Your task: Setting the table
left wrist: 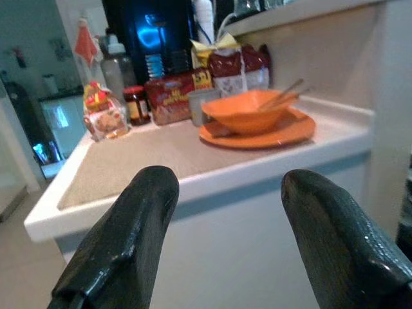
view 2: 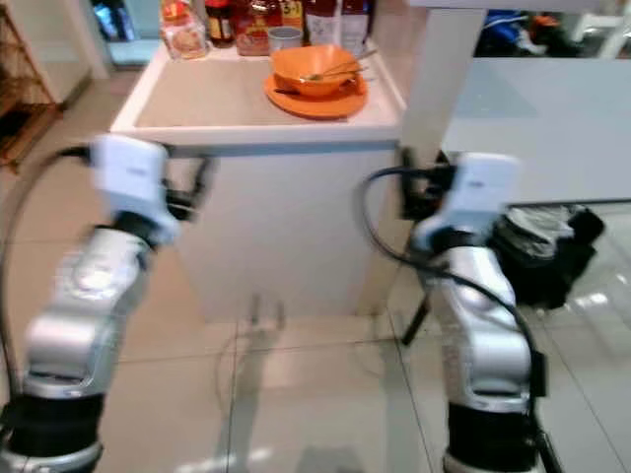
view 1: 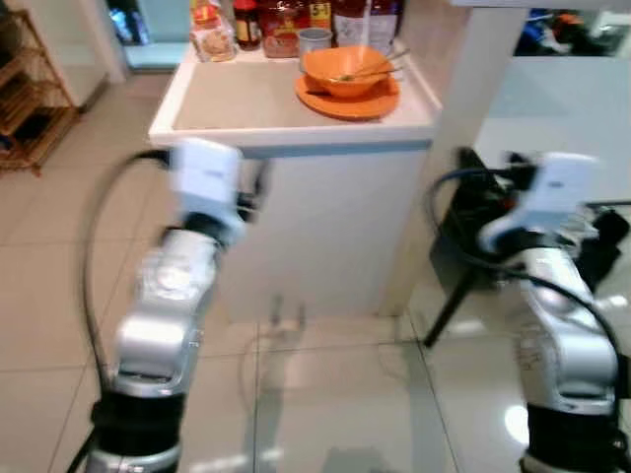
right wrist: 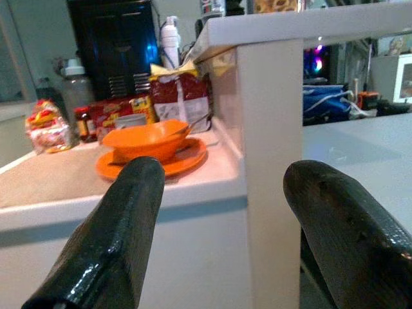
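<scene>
Left gripper (left wrist: 222, 241): jaws wide apart, holding nothing, low in front of the counter.
Right gripper (right wrist: 222, 235): jaws wide apart, holding nothing, by the white post (right wrist: 270, 161).
Orange bowl (view 1: 345, 69): on the orange plate (view 1: 347, 100), at 1 o'clock on the counter (view 1: 246, 103).
Chopsticks (view 1: 367, 70): lying in the bowl.
Jars and packets (view 1: 261, 25): at 12 o'clock, behind the bowl.

bowl (view 1: 345, 71): glossy, prob. plastic | counter (view 1: 237, 99): matt | floor (view 1: 325, 394): glossy tile
</scene>
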Controlling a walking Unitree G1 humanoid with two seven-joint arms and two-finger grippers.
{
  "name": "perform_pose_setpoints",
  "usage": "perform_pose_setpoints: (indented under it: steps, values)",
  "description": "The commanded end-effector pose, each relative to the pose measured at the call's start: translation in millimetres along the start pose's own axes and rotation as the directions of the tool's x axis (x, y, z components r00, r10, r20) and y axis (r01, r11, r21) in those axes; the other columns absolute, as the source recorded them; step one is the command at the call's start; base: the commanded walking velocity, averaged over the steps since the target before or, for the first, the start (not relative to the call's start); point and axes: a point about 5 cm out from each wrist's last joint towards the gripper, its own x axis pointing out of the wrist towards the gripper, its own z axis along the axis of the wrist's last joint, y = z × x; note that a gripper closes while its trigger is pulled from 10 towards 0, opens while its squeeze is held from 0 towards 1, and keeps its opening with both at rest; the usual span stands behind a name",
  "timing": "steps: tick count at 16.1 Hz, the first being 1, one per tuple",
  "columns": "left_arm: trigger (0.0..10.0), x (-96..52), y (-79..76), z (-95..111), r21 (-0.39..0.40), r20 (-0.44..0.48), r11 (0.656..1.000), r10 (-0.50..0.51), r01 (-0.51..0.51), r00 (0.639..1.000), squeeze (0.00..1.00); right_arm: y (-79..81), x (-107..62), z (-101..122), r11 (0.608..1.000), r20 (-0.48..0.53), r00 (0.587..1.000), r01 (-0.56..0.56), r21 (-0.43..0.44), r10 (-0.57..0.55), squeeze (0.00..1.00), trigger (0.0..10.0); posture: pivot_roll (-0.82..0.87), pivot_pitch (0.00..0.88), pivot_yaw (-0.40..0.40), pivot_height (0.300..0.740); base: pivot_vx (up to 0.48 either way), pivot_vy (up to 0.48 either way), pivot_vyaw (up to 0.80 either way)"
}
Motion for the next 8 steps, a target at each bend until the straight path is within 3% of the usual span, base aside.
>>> perform_pose_setpoints:
  steps: [1,5,6,8]
  values:
    - [10.0,0.3,10.2,2.3,0.024,0.006,0.999,0.032,-0.032,0.999,0.00,7.7,2.7,4.4,0.999,0.013,0.999,-0.040,0.019,0.040,0.00,10.0,0.04,0.000,-0.009,0.740,0.398,0.000,0.00]
    - [10.0,-1.1,11.5,1.1,0.028,0.000,0.999,0.033,-0.033,0.999,0.00,11.5,4.7,6.0,0.994,0.006,0.995,-0.095,0.063,0.095,0.00,10.0,0.04,0.005,-0.009,0.740,0.397,0.000,0.00]
    - [10.0,-1.3,11.8,0.6,0.032,-0.003,0.999,0.034,-0.034,0.999,0.00,13.5,4.7,5.9,0.988,0.006,0.993,-0.116,0.097,0.116,1.00,10.0,0.04,0.005,-0.010,0.740,0.398,0.000,0.00]
    - [10.0,-0.9,12.8,0.4,0.035,-0.005,0.999,0.035,-0.035,0.999,0.00,15.9,5.9,5.3,0.982,-0.004,0.991,-0.132,0.137,0.134,1.00,10.0,0.04,0.004,-0.010,0.740,0.390,0.000,0.00]
